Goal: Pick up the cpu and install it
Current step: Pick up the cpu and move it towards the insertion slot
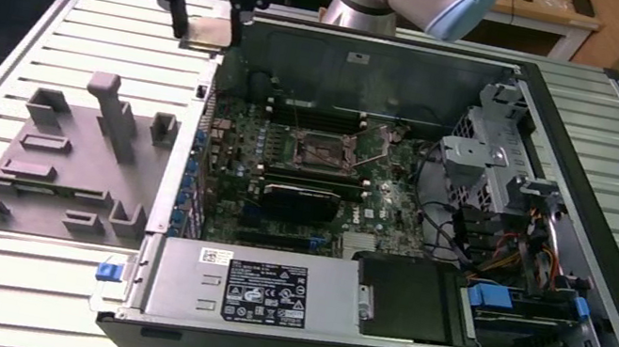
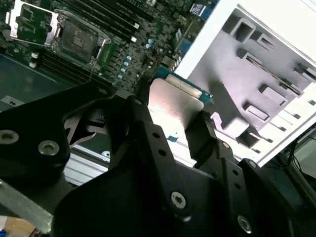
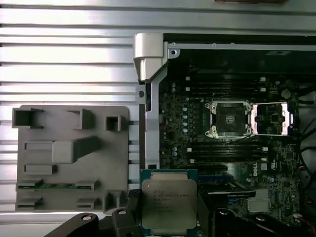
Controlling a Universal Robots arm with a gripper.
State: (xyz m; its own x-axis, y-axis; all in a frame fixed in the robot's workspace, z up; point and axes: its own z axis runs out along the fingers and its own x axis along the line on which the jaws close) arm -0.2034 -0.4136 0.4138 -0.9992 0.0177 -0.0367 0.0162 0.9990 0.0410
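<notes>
**Cpu gripped in the tool, held clear of the socket**

On the exterior view's left, a grey fixture plate (image 1: pixel 63 164) with raised blocks lies on the slatted metal surface (image 1: pixel 3 34). Just beside it, toward the view's right, the black tool (image 1: pixel 208 14) hangs above the far corner of the open computer case (image 1: pixel 571 134). The tool is clenched on the cpu (image 1: pixel 209 32), which sits between its fingers. The second wrist view shows a finger (image 2: pixel 148 136) against each of two opposite edges of the chip, with the pale metal top (image 2: pixel 173 106) bare between them. In the first wrist view the cpu (image 3: pixel 169 205) has its silvery lid toward the camera, a green border around it, and it lines up with the case wall between the fixture plate and the motherboard (image 3: pixel 197 148).

Further right, inside the case, the socket (image 1: pixel 320 150) lies well apart from the held chip. In the first wrist view its metal frame (image 3: pixel 271 118) is swung open beside it. The power supply (image 1: pixel 251 287) sits at the case's near edge.
</notes>
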